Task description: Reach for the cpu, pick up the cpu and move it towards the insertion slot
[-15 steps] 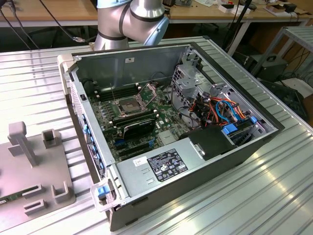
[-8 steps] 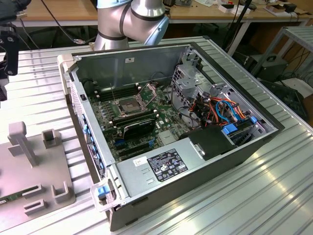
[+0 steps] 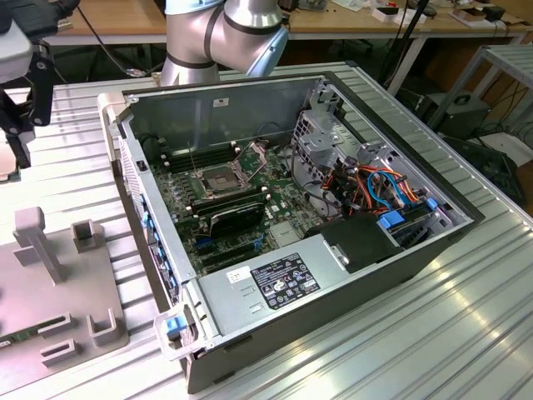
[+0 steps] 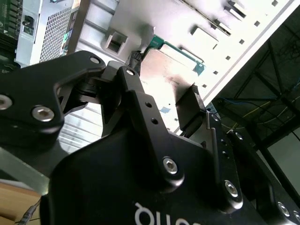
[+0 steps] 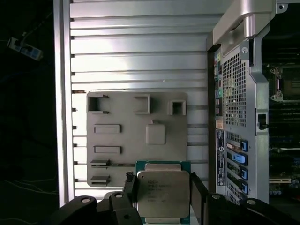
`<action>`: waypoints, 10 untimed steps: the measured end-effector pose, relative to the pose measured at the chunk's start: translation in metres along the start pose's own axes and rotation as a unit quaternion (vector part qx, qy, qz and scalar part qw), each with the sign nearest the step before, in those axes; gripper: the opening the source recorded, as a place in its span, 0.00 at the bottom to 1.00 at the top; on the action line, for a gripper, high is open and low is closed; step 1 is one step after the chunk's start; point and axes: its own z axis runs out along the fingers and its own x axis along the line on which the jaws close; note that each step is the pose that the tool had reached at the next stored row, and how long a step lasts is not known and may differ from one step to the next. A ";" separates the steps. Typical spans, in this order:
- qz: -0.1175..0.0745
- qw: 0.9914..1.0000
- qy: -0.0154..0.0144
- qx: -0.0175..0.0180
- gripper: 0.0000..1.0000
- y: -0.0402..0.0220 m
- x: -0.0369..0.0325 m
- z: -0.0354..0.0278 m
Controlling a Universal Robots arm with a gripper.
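Black jaws (image 5: 162,194) pinching thin square silver-topped cpu w/ green edge (image 5: 162,192), above grey moulded fixture plate (image 5: 117,140) on ribbed metal table (image 5: 140,56).

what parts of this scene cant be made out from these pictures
- Exterior view: the gripper is cut off by the picture's edge.
- First wrist view: the cpu sits between the fingers; its lower edge is cut off, so contact is unclear.
- Second wrist view: gripper body hides much of the cpu.
- Exterior view: the insertion slot pins are too small.
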 end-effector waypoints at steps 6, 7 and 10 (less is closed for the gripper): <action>0.000 1.000 0.000 0.000 0.55 0.0001 -0.0075 0.0000; 0.000 1.000 0.000 0.000 0.55 0.0001 -0.0090 -0.0001; 0.000 1.000 0.000 0.000 0.55 0.0002 -0.0133 0.0000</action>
